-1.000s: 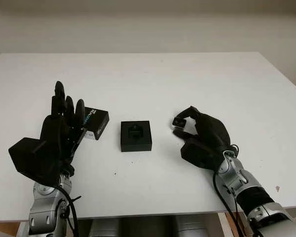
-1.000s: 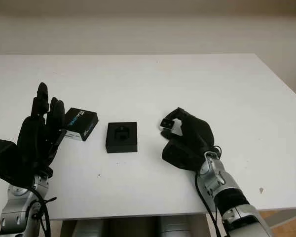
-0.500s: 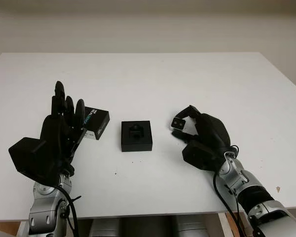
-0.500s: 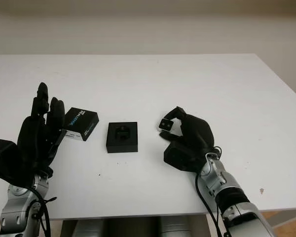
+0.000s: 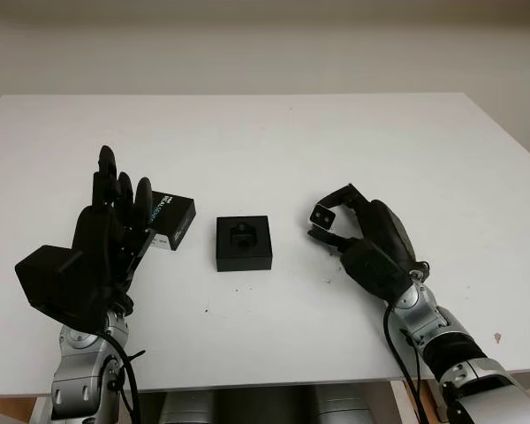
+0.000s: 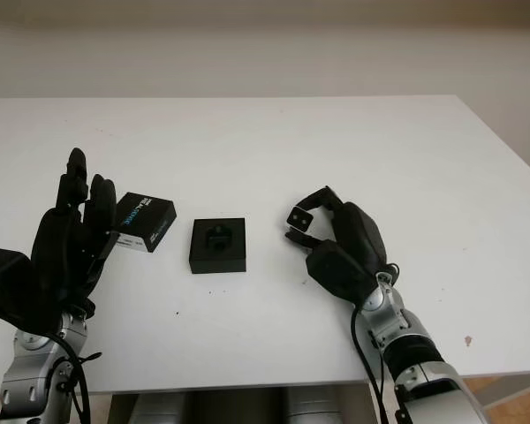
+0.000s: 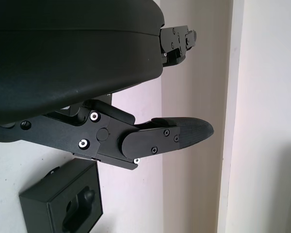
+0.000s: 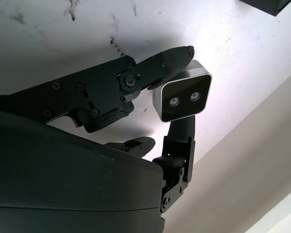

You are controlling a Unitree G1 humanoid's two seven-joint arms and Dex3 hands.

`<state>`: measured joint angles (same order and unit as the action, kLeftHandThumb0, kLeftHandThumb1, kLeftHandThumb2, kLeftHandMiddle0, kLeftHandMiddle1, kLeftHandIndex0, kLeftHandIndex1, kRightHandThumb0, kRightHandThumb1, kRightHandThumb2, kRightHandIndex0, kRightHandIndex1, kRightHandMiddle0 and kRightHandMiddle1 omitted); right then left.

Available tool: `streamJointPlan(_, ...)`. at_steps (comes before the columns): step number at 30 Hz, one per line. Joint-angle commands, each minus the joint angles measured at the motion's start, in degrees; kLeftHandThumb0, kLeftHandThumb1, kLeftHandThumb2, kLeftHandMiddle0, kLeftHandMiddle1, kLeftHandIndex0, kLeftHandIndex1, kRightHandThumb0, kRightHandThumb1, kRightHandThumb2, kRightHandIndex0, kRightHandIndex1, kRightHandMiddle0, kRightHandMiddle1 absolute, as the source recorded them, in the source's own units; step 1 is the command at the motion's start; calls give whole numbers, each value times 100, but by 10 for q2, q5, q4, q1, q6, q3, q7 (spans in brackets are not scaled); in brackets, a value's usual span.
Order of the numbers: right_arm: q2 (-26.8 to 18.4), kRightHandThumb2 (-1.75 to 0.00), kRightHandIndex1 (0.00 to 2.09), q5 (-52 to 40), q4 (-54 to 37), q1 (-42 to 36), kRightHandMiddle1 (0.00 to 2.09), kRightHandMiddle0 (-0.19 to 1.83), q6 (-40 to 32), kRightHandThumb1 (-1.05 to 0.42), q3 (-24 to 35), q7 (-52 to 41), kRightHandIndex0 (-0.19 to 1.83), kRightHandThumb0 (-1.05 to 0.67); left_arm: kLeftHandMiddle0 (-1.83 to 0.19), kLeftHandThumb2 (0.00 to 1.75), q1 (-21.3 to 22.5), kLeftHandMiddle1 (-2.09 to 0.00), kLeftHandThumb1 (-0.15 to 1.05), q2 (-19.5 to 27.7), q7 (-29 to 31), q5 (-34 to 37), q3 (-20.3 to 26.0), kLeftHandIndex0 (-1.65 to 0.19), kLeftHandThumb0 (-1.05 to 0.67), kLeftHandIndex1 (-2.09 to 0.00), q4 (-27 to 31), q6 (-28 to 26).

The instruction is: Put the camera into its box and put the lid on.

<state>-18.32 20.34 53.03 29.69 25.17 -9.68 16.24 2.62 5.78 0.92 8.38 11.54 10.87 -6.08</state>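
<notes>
Right hand (image 5: 358, 231) is closed on the camera (image 5: 322, 215), held just right of the open box (image 5: 244, 243); left hand (image 5: 106, 238), open, is beside the lid (image 5: 173, 219)

both eye views look down from the head, sharing the white rectangular table (image 5: 274, 141). each wrist view sits close behind its hand; the left one shares the open black square box (image 7: 63, 204) with them.
</notes>
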Motion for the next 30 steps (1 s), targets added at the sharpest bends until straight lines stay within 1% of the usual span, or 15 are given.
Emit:
streamJointPlan(1,5,-6,4,-14,-15,9,152,39,6,-101,10,-16,41,-44,12,51,8,-5,105,2,1,2,-1,13,-56,-5,6,0)
streamJointPlan(5,0,-6,2,-30,-40,8,152,38,0,-101,16,-62,36,-45,12,51,7,-5,105,1,-2,-1,-1,13,-55,-5,9,-3)
streamJointPlan(12,-10,-5,2,-39,-111,6,148,38,-19,-102,21,-137,30,-49,12,50,5,-5,105,-2,-5,0,-3,14,-56,-5,12,-6)
streamJointPlan(15,-11,-5,2,-52,-137,12,146,39,-13,-101,21,-177,29,-45,11,50,4,-6,105,-4,-8,-2,-4,13,-56,-6,10,-2)
streamJointPlan(22,-11,-5,3,-66,-180,23,142,37,-28,-101,19,-246,27,-45,11,50,2,-5,105,-5,-10,-5,-7,14,-57,-5,11,-3)
streamJointPlan(27,0,-5,4,-70,-176,39,142,41,-14,-100,17,-267,28,-47,11,50,-1,-5,105,-8,-14,-8,-10,13,-57,-6,13,-3)
streamJointPlan(30,6,-5,5,-73,-177,44,143,41,-19,-100,16,-275,28,-47,12,52,-2,-5,105,-8,-12,-6,-10,14,-56,-5,13,-2)
